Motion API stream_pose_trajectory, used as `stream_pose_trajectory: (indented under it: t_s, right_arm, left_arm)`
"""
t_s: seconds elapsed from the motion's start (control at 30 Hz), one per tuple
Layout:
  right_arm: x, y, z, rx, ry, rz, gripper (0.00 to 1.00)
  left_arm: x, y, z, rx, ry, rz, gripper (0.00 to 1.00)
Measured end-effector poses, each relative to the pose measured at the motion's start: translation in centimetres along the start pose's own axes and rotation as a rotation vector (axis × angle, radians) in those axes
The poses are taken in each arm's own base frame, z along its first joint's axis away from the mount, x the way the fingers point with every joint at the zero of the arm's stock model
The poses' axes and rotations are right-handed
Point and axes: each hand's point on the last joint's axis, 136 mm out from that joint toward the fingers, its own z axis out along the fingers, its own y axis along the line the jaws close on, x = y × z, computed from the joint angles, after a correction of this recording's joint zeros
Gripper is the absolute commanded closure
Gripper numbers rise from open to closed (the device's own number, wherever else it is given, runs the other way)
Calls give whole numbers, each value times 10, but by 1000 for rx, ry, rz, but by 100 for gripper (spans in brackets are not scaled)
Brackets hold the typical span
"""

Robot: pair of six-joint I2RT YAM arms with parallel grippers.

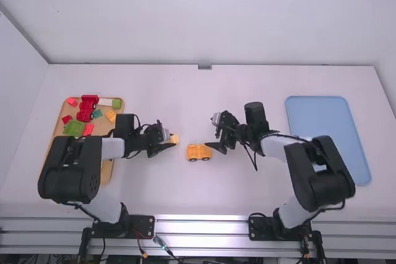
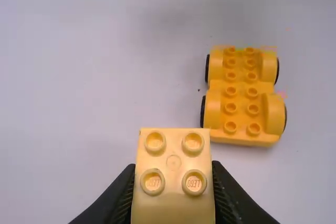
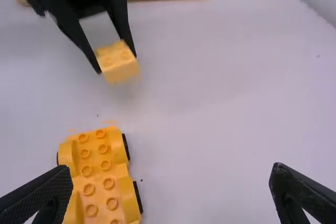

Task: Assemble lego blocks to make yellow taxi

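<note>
The left gripper (image 1: pixel 166 143) is shut on a light yellow block (image 1: pixel 174 138), held above the table left of the yellow wheeled base (image 1: pixel 199 152). In the left wrist view that block (image 2: pixel 174 169) with four studs sits between the fingers of the left gripper (image 2: pixel 174 182), and the studded base (image 2: pixel 242 98) with black wheels stands beyond it. Just right of the base, the right gripper (image 1: pixel 216 134) is open with nothing in it. From the right wrist, the right gripper (image 3: pixel 172 187) has widely spread fingers, the base (image 3: pixel 100 174) lies near one finger, and the held block (image 3: pixel 117 62) hangs farther off.
At the far left a wooden tray (image 1: pixel 106 171) holds red, green, yellow and white blocks, partly under the left arm. A blue tray (image 1: pixel 325 122) lies on the right, with the right arm reaching over its near part. The white table (image 1: pixel 185 94) stretches between them.
</note>
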Motion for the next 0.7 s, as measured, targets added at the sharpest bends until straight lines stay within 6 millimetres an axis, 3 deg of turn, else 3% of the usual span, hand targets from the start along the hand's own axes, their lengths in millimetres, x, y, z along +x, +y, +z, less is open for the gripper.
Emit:
stream_pose_trajectory:
  t_s: [0.07, 0.23, 0.47, 0.57, 0.7]
  right_arm:
    - [17, 14, 12, -65, 9, 23, 1]
    - [34, 40, 24, -176, 12, 9, 2]
    - [36, 50, 37, -182, 59, -76, 6]
    - [36, 46, 46, -155, 63, -116, 5]
    - [58, 44, 60, -154, 103, -74, 7]
  left_arm:
    - [-8, -1, -4, -2, -3, 10, 73]
    - [-21, 1, -11, -17, -11, 28, 70]
    - [-37, 0, -16, -27, -26, 31, 72]
    - [-38, -5, -14, -9, -24, 25, 73]
    - [-40, -11, -10, 16, -23, 22, 73]
